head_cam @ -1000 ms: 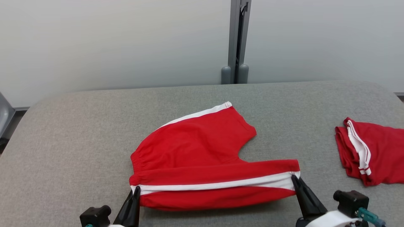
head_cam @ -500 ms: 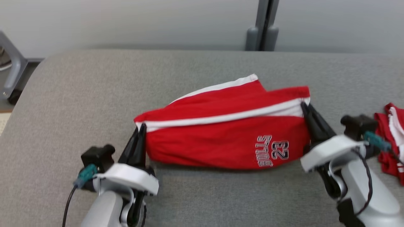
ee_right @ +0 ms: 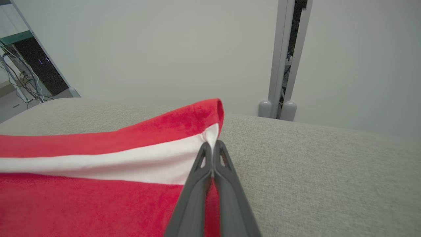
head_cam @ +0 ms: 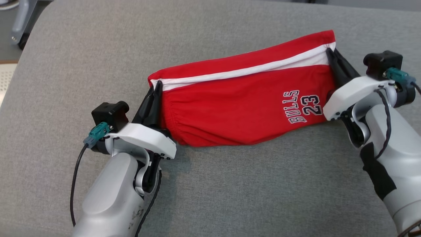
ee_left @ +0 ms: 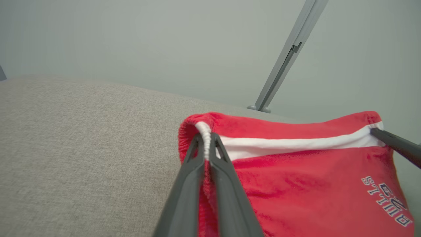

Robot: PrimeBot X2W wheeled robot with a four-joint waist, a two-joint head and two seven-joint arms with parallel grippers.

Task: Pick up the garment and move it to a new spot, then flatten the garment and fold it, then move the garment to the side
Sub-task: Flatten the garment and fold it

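The garment (head_cam: 243,98) is a pair of red shorts with a white side stripe and "BULLS 23" lettering, folded over on the grey table (head_cam: 230,184). My left gripper (head_cam: 158,86) is shut on its waistband corner at the left end. At the other end my right gripper (head_cam: 330,52) is shut on the leg hem at the white stripe. The cloth is stretched between the two grips, its lower edge sagging to the table. The left wrist view has the left gripper (ee_left: 206,138) pinching the white edge of the garment (ee_left: 306,177); the right wrist view has the right gripper (ee_right: 212,144) pinching the garment (ee_right: 98,184).
The padded table's rounded left edge (head_cam: 19,65) runs close to a grey metal frame (head_cam: 19,23) on the floor. A grey post (ee_right: 281,62) stands against the wall behind the table. Open table surface lies in front of and behind the shorts.
Both grippers have carried the near edge of the shorts up and over the far half, folding them so the lettered side faces up. The head camera has tilted down; the second red garment has left the view.
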